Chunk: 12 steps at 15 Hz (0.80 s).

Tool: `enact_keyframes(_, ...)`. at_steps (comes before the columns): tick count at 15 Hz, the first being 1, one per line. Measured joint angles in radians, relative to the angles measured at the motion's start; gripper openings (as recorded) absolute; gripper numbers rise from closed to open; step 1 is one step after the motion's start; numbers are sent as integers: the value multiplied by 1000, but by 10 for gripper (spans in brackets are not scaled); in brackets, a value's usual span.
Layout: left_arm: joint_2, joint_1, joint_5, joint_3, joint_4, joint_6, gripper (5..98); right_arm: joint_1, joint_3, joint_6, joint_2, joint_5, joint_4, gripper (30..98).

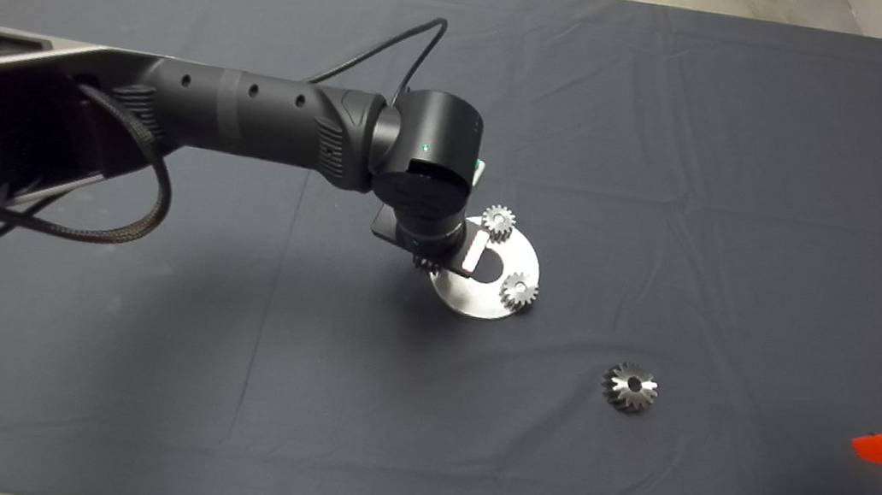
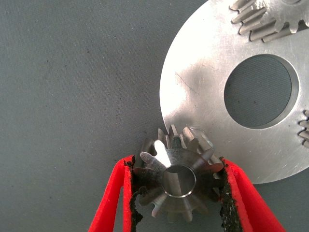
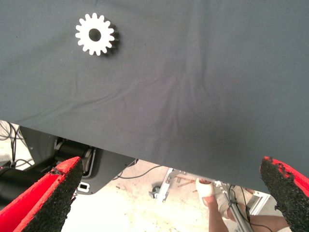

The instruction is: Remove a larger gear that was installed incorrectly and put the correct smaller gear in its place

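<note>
My left gripper (image 2: 176,166) is shut on the smaller gear (image 2: 176,181), a bright spur gear with a round centre hole, pinched between both black pads. It holds the gear at the rim of the round steel plate (image 2: 203,72). From above, this gripper (image 1: 429,261) hangs over the plate's left edge (image 1: 476,303), and only a few teeth of the held gear show. The larger gear (image 1: 629,386), dull grey with flared teeth, lies alone on the mat to the plate's lower right. It is also in the right wrist view (image 3: 95,34). My right gripper (image 3: 171,169) waits open at the mat's right edge.
Two more small bright gears (image 1: 499,219) (image 1: 519,290) sit on the plate around its large centre hole (image 1: 494,265). The left arm (image 1: 252,117) stretches in over the mat's left half. Beyond the mat's edge, the floor shows cables and a person's foot (image 3: 212,193).
</note>
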Motion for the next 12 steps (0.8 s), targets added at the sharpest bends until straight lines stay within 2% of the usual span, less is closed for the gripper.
enact_keyframes(3,2,1,-30,3,2,-20,308,0,0,0,0,0,1,969)
enact_keyframes(5,2,1,-31,21,2,-48,308,0,0,0,0,0,1,969)
enact_keyframes(12,3,4,-33,40,2,-49,308,0,0,0,0,0,1,969)
